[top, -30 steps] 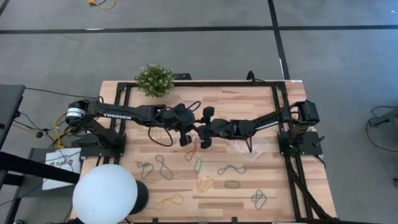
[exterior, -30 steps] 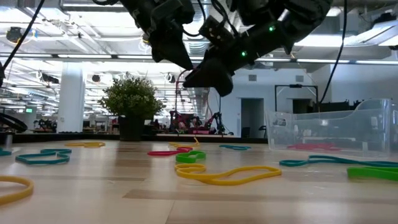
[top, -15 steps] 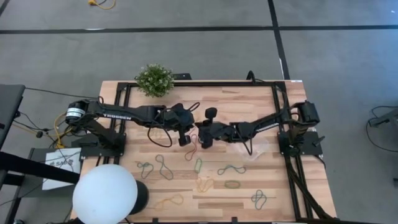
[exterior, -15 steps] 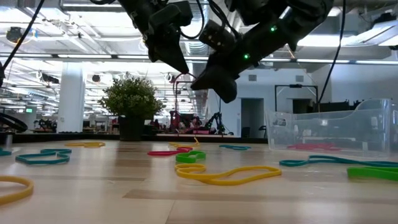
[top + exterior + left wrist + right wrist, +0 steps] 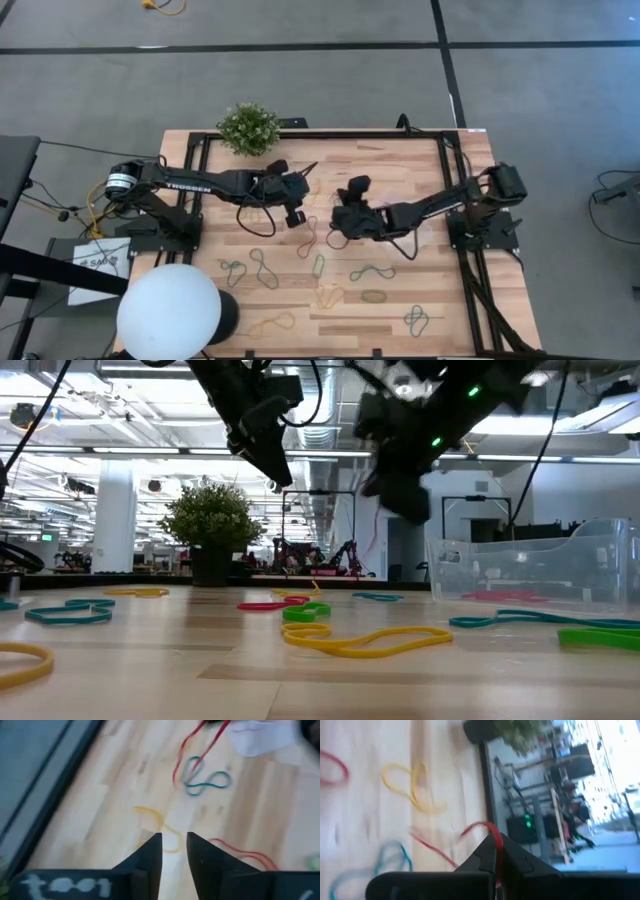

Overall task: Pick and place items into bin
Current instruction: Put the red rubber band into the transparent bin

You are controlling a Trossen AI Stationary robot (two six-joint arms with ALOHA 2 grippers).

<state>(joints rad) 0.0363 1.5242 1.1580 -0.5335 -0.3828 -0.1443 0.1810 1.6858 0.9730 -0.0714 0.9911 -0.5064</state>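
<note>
While both arms hang above the table (image 5: 420,160) in the high view, the right gripper (image 5: 345,215) sits mid-table pinching a red band (image 5: 312,236), with the clear bin (image 5: 418,235) just beyond, beside that arm. Other bands (image 5: 372,271) lie scattered toward the front edge.

Low view: the bin (image 5: 530,572) rests on the right.

Left wrist view: the left gripper (image 5: 174,851) shows its fingers slightly apart, empty, above a yellow band (image 5: 155,820).

Right wrist view: fingers pressed together on the red band (image 5: 490,832).

potted plant (image 5: 248,128) at rear, bands (image 5: 318,266) scattered
</note>
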